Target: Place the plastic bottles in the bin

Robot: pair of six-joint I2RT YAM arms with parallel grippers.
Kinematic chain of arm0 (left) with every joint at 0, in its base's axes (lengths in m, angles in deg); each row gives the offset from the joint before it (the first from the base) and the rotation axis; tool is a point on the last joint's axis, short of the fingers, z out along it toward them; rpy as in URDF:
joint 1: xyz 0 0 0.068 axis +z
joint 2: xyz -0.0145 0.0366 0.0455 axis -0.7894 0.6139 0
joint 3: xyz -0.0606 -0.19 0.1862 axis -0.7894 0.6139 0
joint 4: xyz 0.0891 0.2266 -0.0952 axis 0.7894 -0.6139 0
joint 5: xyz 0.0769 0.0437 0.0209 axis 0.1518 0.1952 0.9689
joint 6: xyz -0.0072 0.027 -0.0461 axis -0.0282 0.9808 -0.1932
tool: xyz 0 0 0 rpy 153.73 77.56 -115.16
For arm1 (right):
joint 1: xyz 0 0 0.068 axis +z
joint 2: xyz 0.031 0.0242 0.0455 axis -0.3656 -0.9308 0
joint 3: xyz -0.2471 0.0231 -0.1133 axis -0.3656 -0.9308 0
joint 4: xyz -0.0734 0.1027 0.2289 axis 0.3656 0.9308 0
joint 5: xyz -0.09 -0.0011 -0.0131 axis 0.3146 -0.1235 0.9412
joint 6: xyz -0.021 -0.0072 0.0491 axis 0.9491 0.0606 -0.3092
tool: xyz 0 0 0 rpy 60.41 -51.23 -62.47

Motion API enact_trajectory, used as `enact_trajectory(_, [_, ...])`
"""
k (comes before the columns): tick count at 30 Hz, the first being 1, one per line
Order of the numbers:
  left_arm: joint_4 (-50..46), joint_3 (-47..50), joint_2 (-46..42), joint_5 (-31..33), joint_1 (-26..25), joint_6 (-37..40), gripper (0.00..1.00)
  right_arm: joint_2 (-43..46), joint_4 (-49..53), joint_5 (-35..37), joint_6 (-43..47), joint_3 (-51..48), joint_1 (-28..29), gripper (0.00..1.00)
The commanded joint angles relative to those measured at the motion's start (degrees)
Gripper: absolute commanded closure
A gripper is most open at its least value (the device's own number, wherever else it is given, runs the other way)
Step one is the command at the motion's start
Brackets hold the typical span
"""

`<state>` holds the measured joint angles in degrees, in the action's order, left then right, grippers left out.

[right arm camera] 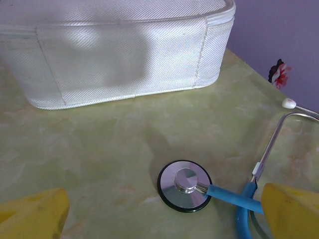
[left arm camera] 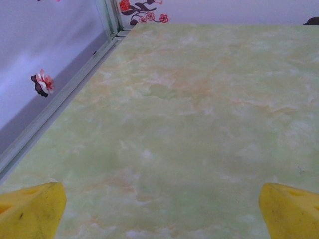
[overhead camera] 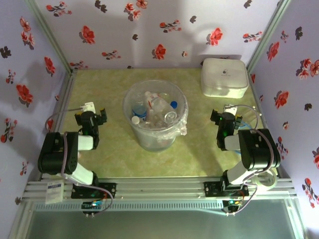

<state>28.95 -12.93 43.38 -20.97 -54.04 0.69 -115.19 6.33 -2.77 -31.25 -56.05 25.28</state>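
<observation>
Your bottles [overhead camera: 155,112] sit piled in the bin [overhead camera: 149,142]. Left hand [left arm camera: 159,209] is spread wide over the counter [left arm camera: 189,124], right hand [right arm camera: 162,215] spread too, by a stethoscope [right arm camera: 185,185] near the white case [right arm camera: 119,55].

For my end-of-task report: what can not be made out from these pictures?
Bottle count: top view, the plastic bottles overlap inside the bin, small and blurred.
Stethoscope: right wrist view, tubing cut off by the bottom edge.
White case: same view, top cut off by upper edge.
</observation>
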Motion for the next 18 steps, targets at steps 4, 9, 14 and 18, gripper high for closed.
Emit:
enact_trajectory(4, [2.79, 0.14, 0.63, -0.74, -0.02, -0.11, 0.0, 0.3, -0.17, 1.06, -1.5, 1.53, -0.41, 0.01])
enact_trajectory(9, [2.78, 0.14, 0.63, -0.73, -0.01, -0.11, 0.0, 0.25, 0.3, 0.86, -1.55, 1.84, -0.5, 0.01])
enact_trajectory(14, [2.76, 0.14, 0.63, -0.73, 0.02, -0.11, 0.0, 0.07, 0.94, 0.48, -1.66, 2.21, -0.67, 0.01])
enact_trajectory(18, [2.74, 0.14, 0.68, -0.79, 0.07, -0.11, 0.0, 0.37, 0.14, 0.32, -1.57, 1.65, -0.76, 0.01])
